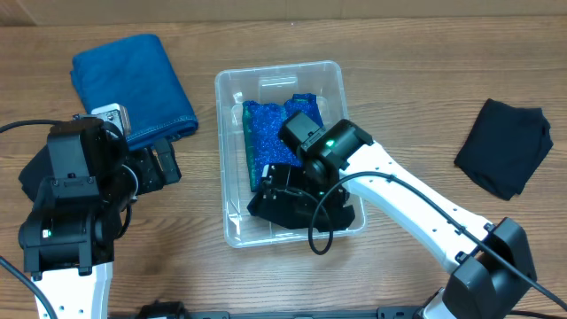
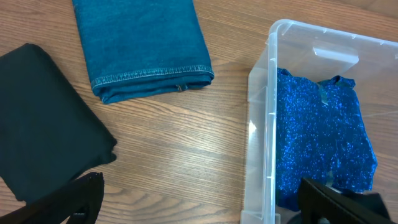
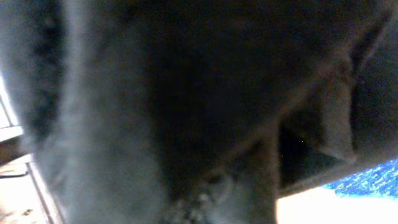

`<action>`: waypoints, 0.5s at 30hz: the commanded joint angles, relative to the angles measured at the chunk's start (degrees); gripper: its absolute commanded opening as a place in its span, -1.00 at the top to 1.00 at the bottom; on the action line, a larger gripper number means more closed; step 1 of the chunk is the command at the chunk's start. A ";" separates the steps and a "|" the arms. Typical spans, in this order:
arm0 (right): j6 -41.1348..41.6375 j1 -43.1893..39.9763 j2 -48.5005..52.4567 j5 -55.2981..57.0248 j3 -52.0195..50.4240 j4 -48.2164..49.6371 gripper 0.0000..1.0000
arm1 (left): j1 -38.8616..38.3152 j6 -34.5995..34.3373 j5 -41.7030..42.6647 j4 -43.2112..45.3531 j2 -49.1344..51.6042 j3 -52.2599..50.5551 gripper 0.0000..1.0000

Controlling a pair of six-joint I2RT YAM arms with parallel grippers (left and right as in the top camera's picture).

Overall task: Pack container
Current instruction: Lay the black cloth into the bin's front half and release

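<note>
Lower centre, a black garment [image 1: 341, 218] was pressed into the container [image 1: 275, 69] by the right gripper [image 1: 282, 184], grip not discernible; release was judged due next.

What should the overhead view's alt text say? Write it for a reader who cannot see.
The right gripper reaches into a clear container mid-table, over a black cloth, with sparkly blue fabric also inside. A folded blue cloth lies to the left near the left gripper, and another dark cloth lies far right.
</note>
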 commanded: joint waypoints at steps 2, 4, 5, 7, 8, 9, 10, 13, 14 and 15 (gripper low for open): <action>17.86 -2.64 0.13 27.41 0.22 15.89 -1.00 | 0.26 0.61 0.63 0.07 0.17 1.09 -1.00; 27.21 -2.73 -0.52 42.60 0.94 19.43 -1.00 | 0.26 0.61 0.63 0.04 0.17 1.09 -1.00; 27.30 -2.71 -1.64 44.72 1.07 20.59 -1.00 | 0.26 0.61 0.63 0.02 0.17 1.09 -1.00; 28.98 -2.71 -5.29 45.00 1.07 22.45 -1.00 | 0.26 0.61 0.61 0.04 0.17 1.09 -1.00; 31.41 -2.93 -7.50 45.11 1.07 22.99 -1.00 | 0.26 0.61 0.63 0.04 0.17 1.09 -1.00; 35.21 -3.63 -10.36 45.13 1.07 23.39 -1.00 | 0.26 0.61 0.63 0.04 0.17 1.09 -1.00; 40.41 -5.42 -13.66 45.09 1.07 23.69 -1.00 | 0.26 0.61 0.61 0.02 0.17 1.09 -1.00; 53.59 -16.76 -21.46 42.95 1.05 22.71 -1.00 | 0.26 0.61 0.61 0.02 0.17 1.09 -1.00; 54.29 -22.93 -22.97 39.32 1.05 22.03 -1.00 | 0.26 0.61 0.61 0.02 0.17 1.09 -1.00; 54.29 -27.93 -23.50 36.24 1.05 21.64 -1.00 | 0.26 0.61 0.61 0.02 0.17 1.09 -1.00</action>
